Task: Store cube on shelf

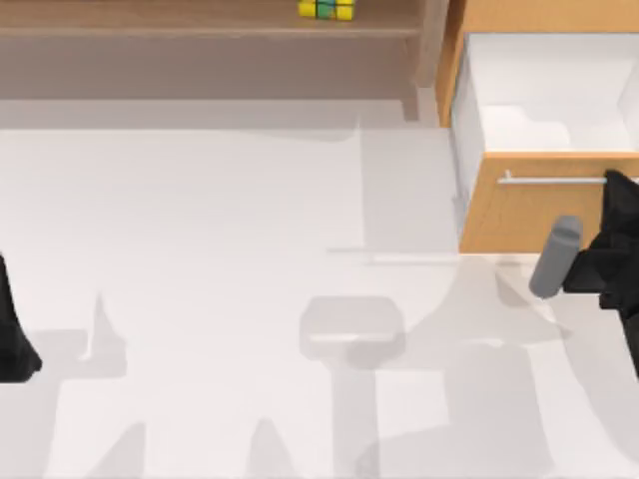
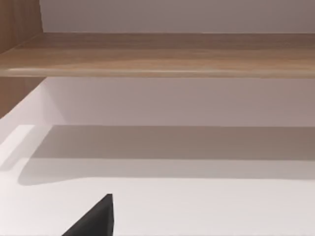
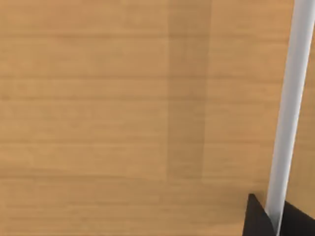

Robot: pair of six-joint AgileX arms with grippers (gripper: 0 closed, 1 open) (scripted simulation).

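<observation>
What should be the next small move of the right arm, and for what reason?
Probably push the drawer shut. The cube already sits on the shelf, while the drawer stands pulled out, and the right gripper has its fingertips on either side of the silver handle. The left gripper is parked at the table's left edge.

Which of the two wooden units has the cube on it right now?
The long low brown shelf at the table's far left: the cube sits on its board. The lighter orange drawer cabinet, drawer pulled open, holds none.
</observation>
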